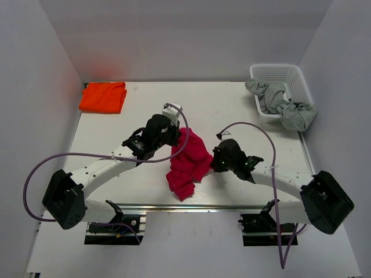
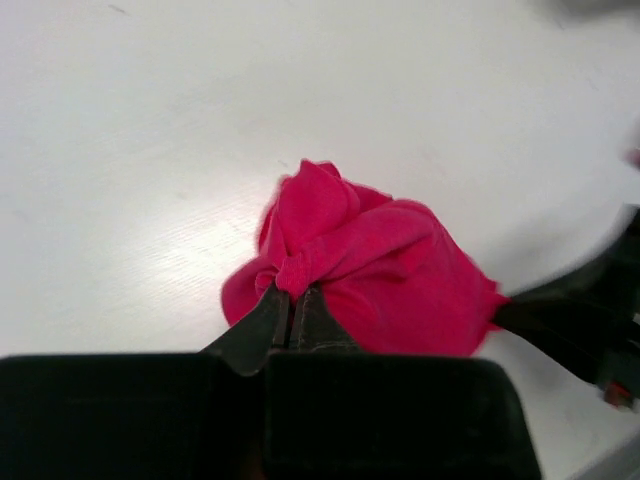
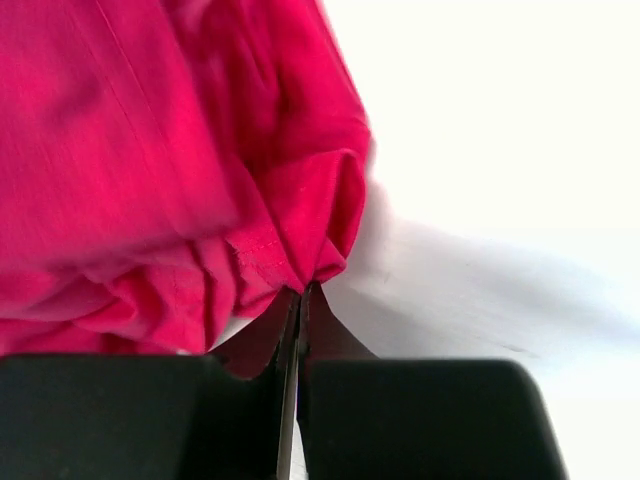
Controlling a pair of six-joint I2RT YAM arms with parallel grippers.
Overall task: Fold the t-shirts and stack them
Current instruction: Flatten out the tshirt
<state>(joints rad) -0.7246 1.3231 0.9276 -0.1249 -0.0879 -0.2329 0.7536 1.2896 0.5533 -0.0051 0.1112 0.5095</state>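
Observation:
The magenta-red t-shirt (image 1: 188, 162) hangs bunched between my two grippers over the near middle of the table. My left gripper (image 1: 177, 134) is shut on its upper left edge; the left wrist view shows the pinched cloth (image 2: 350, 260) at the fingertips (image 2: 292, 292). My right gripper (image 1: 213, 159) is shut on its right edge, with a hem (image 3: 180, 170) pinched at the fingertips (image 3: 302, 288). The orange t-shirt (image 1: 103, 97) lies folded at the far left corner of the table.
A white basket (image 1: 290, 81) stands at the far right, with grey cloth (image 1: 284, 107) spilling over its front rim. White walls enclose the table on the left, back and right.

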